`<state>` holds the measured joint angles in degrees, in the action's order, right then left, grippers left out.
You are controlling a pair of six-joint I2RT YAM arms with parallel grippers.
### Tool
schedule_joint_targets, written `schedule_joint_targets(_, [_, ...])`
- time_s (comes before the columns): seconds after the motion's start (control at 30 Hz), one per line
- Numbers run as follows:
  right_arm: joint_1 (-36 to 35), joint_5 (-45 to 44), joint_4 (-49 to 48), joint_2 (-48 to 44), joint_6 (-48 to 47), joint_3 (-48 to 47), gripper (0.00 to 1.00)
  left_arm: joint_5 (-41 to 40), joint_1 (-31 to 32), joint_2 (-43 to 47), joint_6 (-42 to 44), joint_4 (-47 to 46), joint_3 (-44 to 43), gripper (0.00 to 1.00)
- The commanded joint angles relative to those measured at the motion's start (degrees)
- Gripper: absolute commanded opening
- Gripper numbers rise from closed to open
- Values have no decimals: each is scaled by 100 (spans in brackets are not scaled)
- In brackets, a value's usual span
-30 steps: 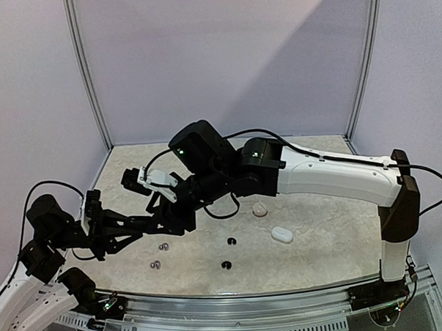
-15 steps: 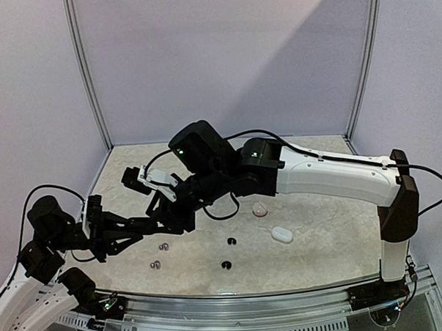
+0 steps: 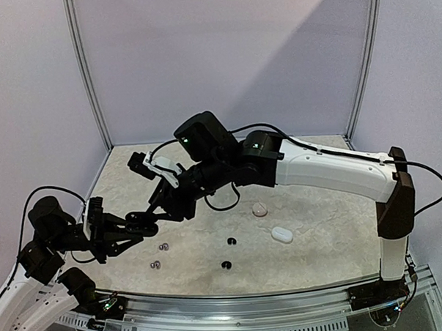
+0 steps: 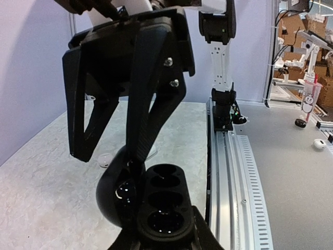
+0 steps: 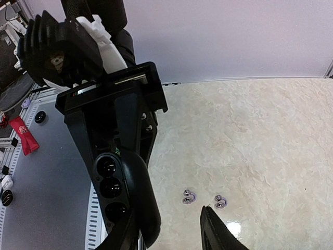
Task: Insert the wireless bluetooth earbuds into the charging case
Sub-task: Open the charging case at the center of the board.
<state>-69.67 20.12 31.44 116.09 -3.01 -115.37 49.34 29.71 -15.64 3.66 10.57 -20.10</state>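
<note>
Black charging case, lid open, pinched in the left gripper at the bottom middle. Right gripper partly open just above it. Keep the case still and level. Fetch tiny earbuds from the table, lower middle of the top view.

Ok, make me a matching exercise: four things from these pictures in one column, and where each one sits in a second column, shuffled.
Things
1. black charging case
2. white case
3. black earbuds
4. grey earbuds

Places
a. loose on the table, nearest the left arm
b. held in the left gripper, lid open
c. closed on the table, on the right side
d. loose on the table, near the middle

Pairs: 1-b, 2-c, 3-d, 4-a
</note>
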Motion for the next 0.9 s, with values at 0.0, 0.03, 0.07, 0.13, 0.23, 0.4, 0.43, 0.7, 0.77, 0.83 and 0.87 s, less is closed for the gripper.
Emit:
schedule_joint_targets(0.0, [94,-71,-79,175,136,-130,41,168,17,77,109,70,-51,0])
schedule_joint_targets(0.03, [95,-62,-58,177,127,-124,41,142,17,78,100,58,-55,0])
schedule_joint_targets(0.07, [96,-49,-39,183,116,-119,41,138,19,92,81,35,-49,0])
schedule_joint_targets(0.13, [86,55,-33,176,93,-102,42,109,17,94,24,-11,-34,0])
schedule_joint_targets(0.23, [94,328,-70,160,79,-120,45,-80,8,83,-198,-180,3,0])
schedule_joint_targets(0.4, [88,668,-204,79,86,-159,53,-131,-18,40,-642,-474,42,0])
schedule_joint_targets(0.43, [101,703,-232,54,89,-170,55,-59,-18,29,-695,-527,61,0])
schedule_joint_targets(0.7, [230,985,-279,-47,192,-323,61,5,-23,-27,-877,-651,72,0])
schedule_joint_targets(0.77, [240,1117,-329,-73,216,-327,64,-58,-27,-34,-923,-656,64,0])
schedule_joint_targets(0.83, [263,1180,-369,-132,229,-328,67,-82,-36,-36,-954,-668,59,0])
schedule_joint_targets(0.87, [280,1186,-400,-179,250,-314,68,-79,-36,-36,-966,-674,59,0])
